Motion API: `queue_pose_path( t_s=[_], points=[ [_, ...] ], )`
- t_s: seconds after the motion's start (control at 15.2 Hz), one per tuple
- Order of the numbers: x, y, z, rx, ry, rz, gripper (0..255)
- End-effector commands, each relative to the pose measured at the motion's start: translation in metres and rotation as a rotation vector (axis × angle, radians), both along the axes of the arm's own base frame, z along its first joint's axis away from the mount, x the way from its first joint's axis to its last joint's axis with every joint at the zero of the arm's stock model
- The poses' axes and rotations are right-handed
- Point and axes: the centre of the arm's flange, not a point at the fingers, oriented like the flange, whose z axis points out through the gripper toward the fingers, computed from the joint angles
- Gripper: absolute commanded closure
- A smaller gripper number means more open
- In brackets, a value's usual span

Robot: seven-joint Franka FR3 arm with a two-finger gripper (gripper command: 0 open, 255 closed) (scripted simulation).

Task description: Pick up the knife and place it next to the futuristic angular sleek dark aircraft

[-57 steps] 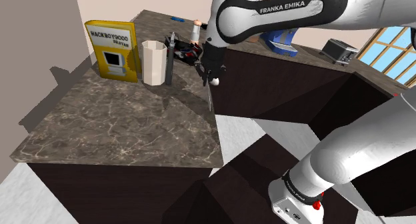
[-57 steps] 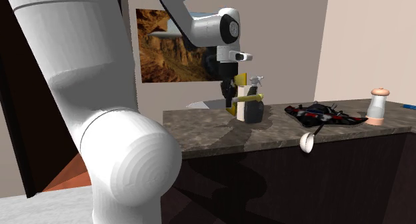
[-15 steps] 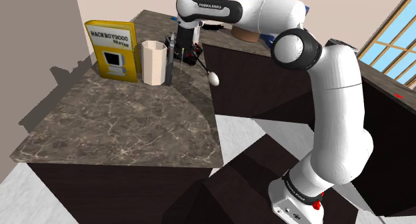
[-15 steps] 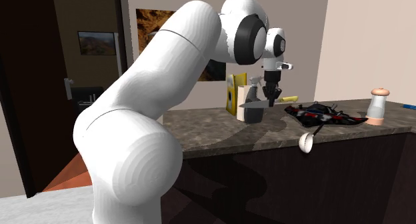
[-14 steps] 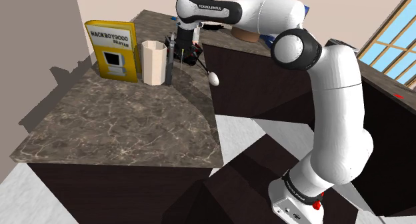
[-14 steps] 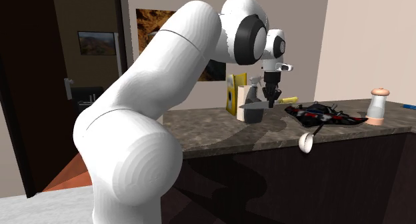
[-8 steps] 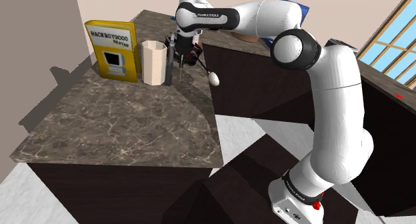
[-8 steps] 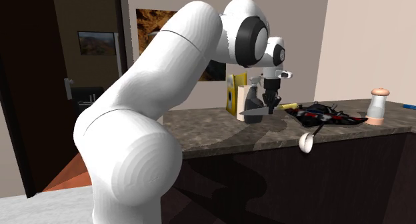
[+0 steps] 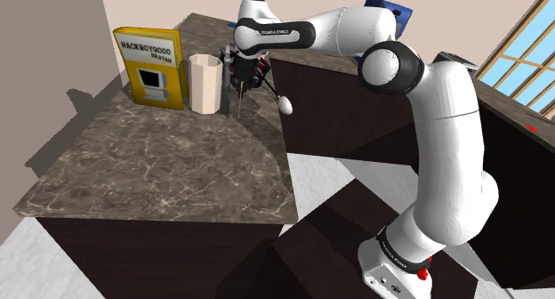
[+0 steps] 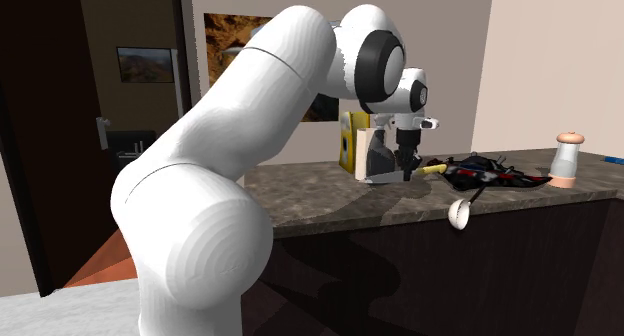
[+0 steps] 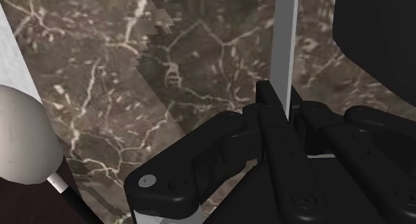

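My gripper is shut on the knife, which has a grey blade and a yellow handle. It hangs low over the marble counter, between the white cup and the dark aircraft with red markings. In the shoulder view the blade shows as a thin line pointing down at the counter. In the wrist view the grey blade runs out from between my black fingers, over the marble.
A yellow box stands behind the white cup. A white ladle hangs over the counter's edge beside the aircraft. A pepper mill stands further along the counter. The counter's near half is bare marble.
The gripper has sunk lower toward the counter with the knife still in it, and the knife has tilted. The aircraft, cup and ladle have stayed put.
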Motion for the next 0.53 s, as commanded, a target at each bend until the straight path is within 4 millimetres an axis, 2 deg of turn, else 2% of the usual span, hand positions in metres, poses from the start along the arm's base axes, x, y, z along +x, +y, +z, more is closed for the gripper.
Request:
queue_pose_path(
  t_s=[0.0,0.4,0.46],
  points=[
    [-0.0015,0.0040,-0.0106,0.001,0.014,0.004,255],
    [-0.0015,0.0040,-0.0106,0.001,0.014,0.004,255],
    [0.0007,0.0043,-0.0108,0.001,0.014,0.004,0]
  ],
)
